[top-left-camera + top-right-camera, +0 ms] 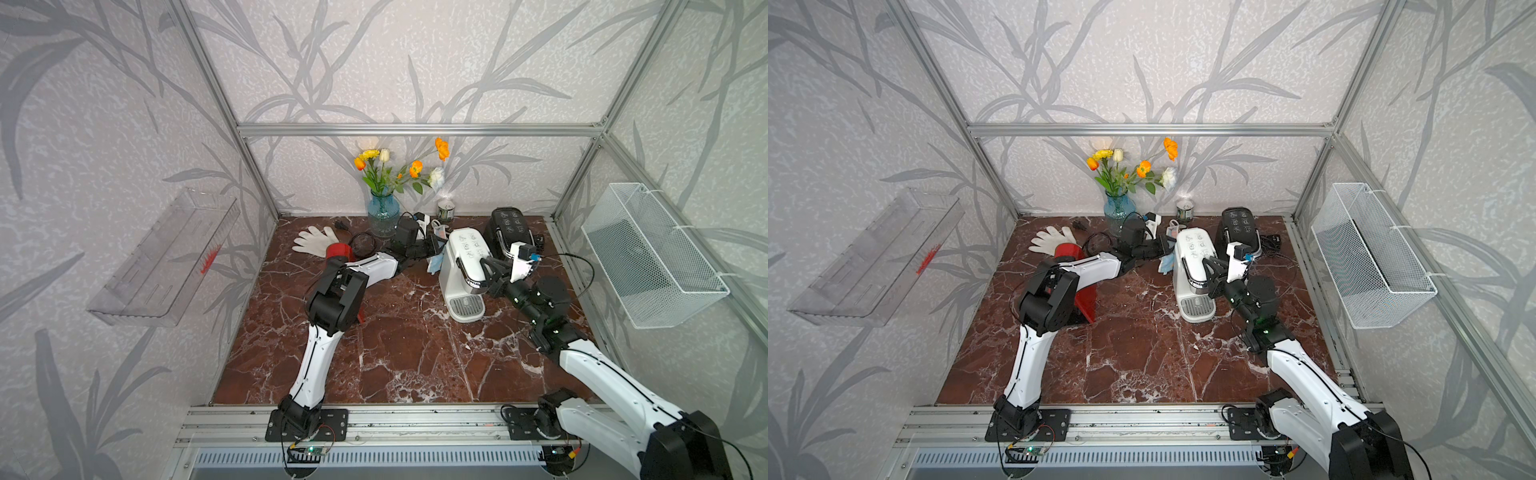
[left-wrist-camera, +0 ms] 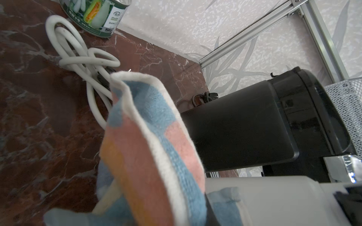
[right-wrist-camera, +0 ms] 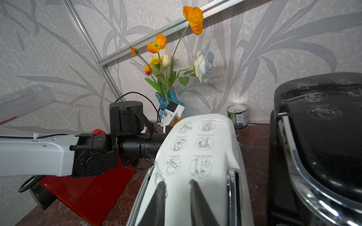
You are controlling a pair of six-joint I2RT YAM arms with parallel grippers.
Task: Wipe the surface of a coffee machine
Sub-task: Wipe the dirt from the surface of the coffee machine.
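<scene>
My left end effector [image 1: 432,249] is clenched on the striped cloth [image 2: 152,146], held against the white coffee machine [image 1: 463,253], which stands on the surface [image 1: 395,353] just beside a black machine [image 1: 509,226]. My right end effector [image 3: 177,183] rests on its lid, jaws slightly parted, grasping nothing.

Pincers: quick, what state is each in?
Left pincer: closed on the cloth.
Right pincer: slightly open, tips at the white coffee machine, holding nothing.

The left arm [image 1: 316,357] is stretching toward the upper centre, the left hand [image 1: 432,248] clamping a cloth [image 2: 152,137]. The right hand [image 3: 177,187] is holding its fingers [image 3: 159,197] narrowly apart.
</scene>
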